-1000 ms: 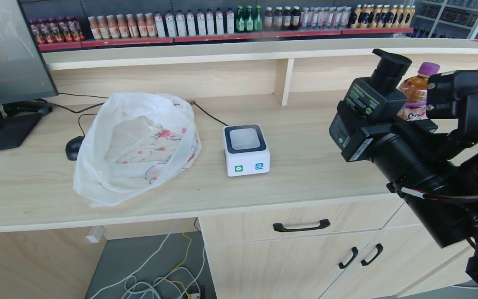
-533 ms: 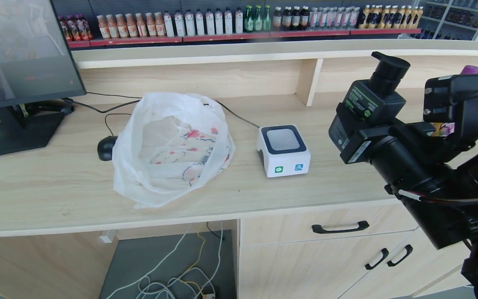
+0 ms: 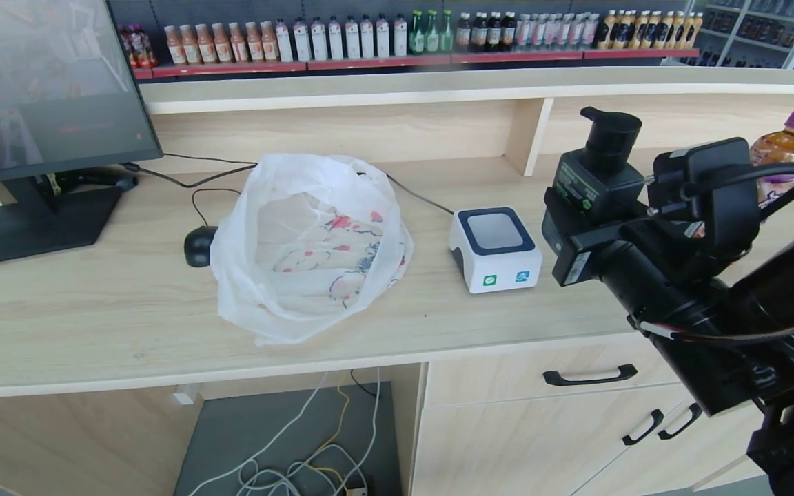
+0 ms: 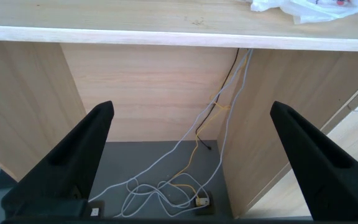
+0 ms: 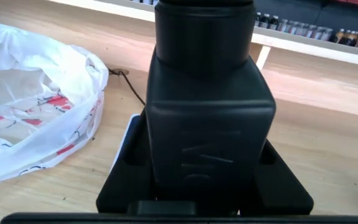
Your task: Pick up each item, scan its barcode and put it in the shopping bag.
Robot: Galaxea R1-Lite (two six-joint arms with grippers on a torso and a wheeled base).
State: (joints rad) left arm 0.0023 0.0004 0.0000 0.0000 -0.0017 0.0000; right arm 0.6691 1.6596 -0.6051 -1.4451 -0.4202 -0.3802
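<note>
My right gripper (image 3: 600, 231) is shut on a black bottle (image 3: 593, 182) with a wide black cap, held above the counter just right of the white barcode scanner (image 3: 495, 249). In the right wrist view the black bottle (image 5: 207, 118) stands upright between the fingers (image 5: 123, 180). The white shopping bag (image 3: 311, 248) lies open on the counter left of the scanner, and its side (image 5: 36, 124) shows beyond the bottle. An orange drink bottle (image 3: 786, 148) with a purple cap stands at the far right. My left gripper (image 4: 191, 115) hangs open below the counter edge.
A monitor (image 3: 38, 89) and a black mouse (image 3: 198, 246) sit left of the bag. A raised ledge with an upright divider (image 3: 531, 134) runs along the counter's back. Drawers (image 3: 590, 377) are under the counter, and loose cables (image 4: 185, 180) lie on the floor below.
The head camera has shifted, sliding the whole scene to the right. The black bottle in my right gripper now sits lower and much closer to the scanner.
</note>
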